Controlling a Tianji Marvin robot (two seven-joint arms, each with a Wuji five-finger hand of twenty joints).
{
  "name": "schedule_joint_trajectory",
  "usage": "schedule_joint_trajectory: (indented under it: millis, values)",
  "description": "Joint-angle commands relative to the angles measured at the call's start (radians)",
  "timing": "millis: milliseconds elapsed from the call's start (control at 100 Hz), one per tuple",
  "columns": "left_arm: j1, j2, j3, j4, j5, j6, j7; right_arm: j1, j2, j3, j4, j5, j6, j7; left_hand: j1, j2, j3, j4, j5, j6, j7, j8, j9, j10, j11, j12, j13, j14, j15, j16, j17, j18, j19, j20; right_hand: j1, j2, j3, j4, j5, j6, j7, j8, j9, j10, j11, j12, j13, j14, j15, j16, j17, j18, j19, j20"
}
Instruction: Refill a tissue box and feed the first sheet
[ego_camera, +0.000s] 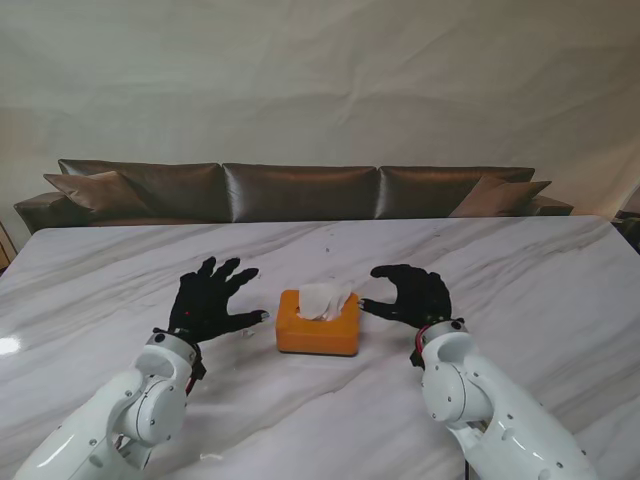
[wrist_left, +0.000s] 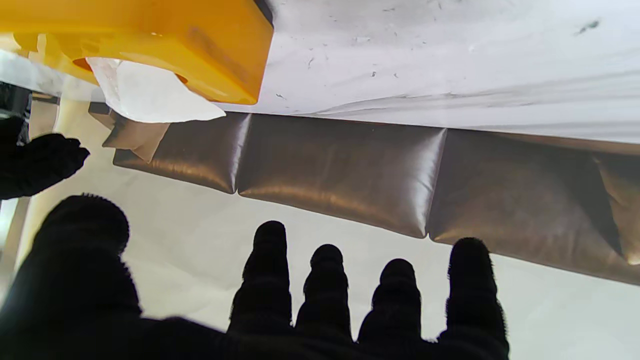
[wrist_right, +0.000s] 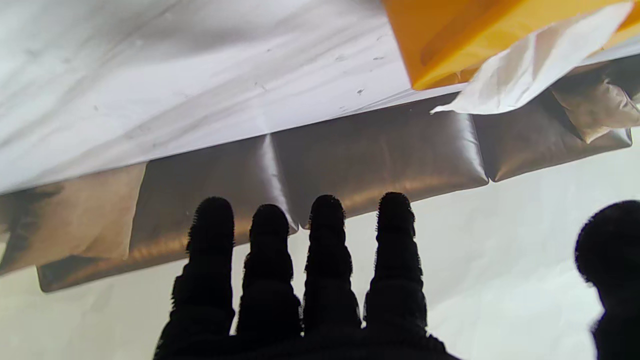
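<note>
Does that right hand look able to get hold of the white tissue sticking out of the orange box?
Probably yes. The right hand is open beside the tissue box, holding nothing, and the tissue stands up out of the slot with nothing between them that I can see.

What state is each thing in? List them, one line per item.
tissue box: upright on the table, closed, untouched by either hand.
tissue sheet: fed through the top slot, sticking up.
left hand: open, fingers spread, left of the box, holding nothing.
right hand: open, right of the box, holding nothing.
</note>
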Motion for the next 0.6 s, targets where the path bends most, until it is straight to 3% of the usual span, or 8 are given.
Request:
schedule_joint_trajectory:
  millis: [0, 290, 590]
  values:
    - [0.002, 0.010, -0.007, -0.019, 0.002, -0.004, -0.031, 0.004, 0.008, 0.007, 0.003, -0.006, -0.017, 0.017, -0.043, -0.004, 0.003, 0.024, -0.047, -0.029, -0.034, -0.028, -0.045, -0.027, -0.045, -0.021, -0.053, -0.024, -0.029, -0.015, -0.022, 0.004, -0.262, -0.018, -0.047, 0.019, 0.024, -0.008, -0.040, -0.038, -0.019, -0.015, -0.042, -0.039, -0.018, -0.020, -0.031, -0.041, -0.023, -0.023, -0.023, -0.044, -0.030, -0.024]
    - [-0.001, 0.012, -0.006, -0.020, 0.022, -0.013, -0.028, -0.001, 0.021, 0.018, -0.010, -0.065, -0.052, 0.028, -0.063, -0.002, 0.015, 0.024, -0.052, -0.018, -0.065, -0.042, -0.040, -0.038, -0.038, -0.018, -0.054, -0.026, -0.033, -0.007, -0.025, 0.012, -0.288, -0.014, -0.042, 0.010, 0.027, -0.004, -0.052, -0.040, -0.004, -0.027, -0.053, -0.044, -0.013, -0.033, -0.041, -0.052, -0.036, -0.034, -0.031, -0.049, -0.045, -0.051]
    - [0.002, 0.022, -0.016, -0.026, 0.076, -0.025, -0.051, -0.008, 0.027, 0.020, -0.025, -0.092, -0.058, 0.041, -0.081, -0.006, 0.028, 0.027, -0.042, -0.015, -0.084, -0.051, -0.037, -0.045, -0.041, -0.021, -0.052, -0.037, -0.044, -0.010, -0.027, 0.022, -0.420, -0.048, -0.038, 0.001, 0.030, 0.000, -0.076, -0.023, 0.004, -0.044, -0.060, -0.042, -0.011, -0.043, -0.044, -0.050, -0.041, -0.039, -0.032, -0.049, -0.048, -0.066]
